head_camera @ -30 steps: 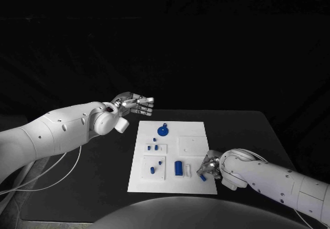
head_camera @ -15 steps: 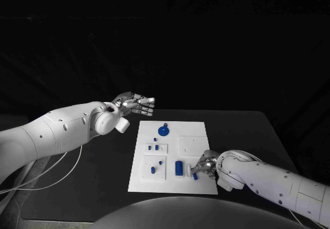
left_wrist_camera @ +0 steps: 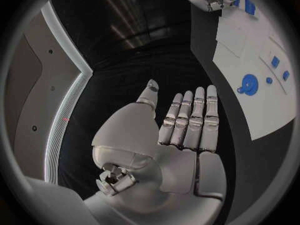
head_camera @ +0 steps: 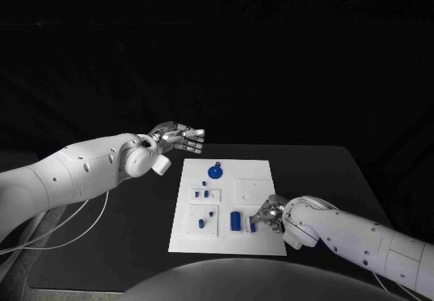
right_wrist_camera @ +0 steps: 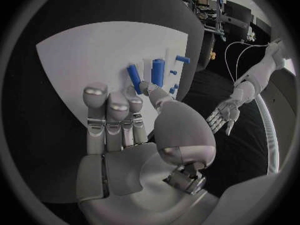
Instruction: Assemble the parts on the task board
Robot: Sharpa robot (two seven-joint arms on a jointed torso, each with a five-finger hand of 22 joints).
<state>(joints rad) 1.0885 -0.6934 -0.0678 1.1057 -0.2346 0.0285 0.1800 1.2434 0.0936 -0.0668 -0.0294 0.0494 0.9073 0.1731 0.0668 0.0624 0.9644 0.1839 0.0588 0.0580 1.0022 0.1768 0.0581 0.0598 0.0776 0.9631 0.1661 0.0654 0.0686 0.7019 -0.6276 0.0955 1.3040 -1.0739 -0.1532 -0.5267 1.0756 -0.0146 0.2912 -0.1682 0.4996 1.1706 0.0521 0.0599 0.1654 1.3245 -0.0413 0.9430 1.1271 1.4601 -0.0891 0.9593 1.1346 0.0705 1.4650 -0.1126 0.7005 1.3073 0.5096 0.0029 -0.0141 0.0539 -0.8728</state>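
The white task board [head_camera: 254, 170] lies in the middle of the black table. Near the board's front right edge my right hand [head_camera: 270, 216] pinches a slim blue peg [head_camera: 254, 226] between thumb and a finger; the peg [right_wrist_camera: 134, 78] lies low over the board beside a thicker blue cylinder [head_camera: 235, 219] [right_wrist_camera: 157, 71]. A round blue part [head_camera: 214, 171] [left_wrist_camera: 248, 83] sits at the board's far end, with small blue pieces [head_camera: 207, 194] mid-board. My left hand [head_camera: 182, 137] [left_wrist_camera: 185, 125] hovers off the board's far left corner, fingers straight, holding nothing.
A small white holder stands next to the blue cylinder. A raised white square [head_camera: 254, 189] occupies the board's right half. A white cable [head_camera: 86, 229] runs over the table's left side. Black tabletop [head_camera: 317, 175] stretches to the right of the board.
My right hand has carried the slim blue peg leftward and slightly away from the board's front edge, closer to the blue cylinder. The left hand has stayed put.
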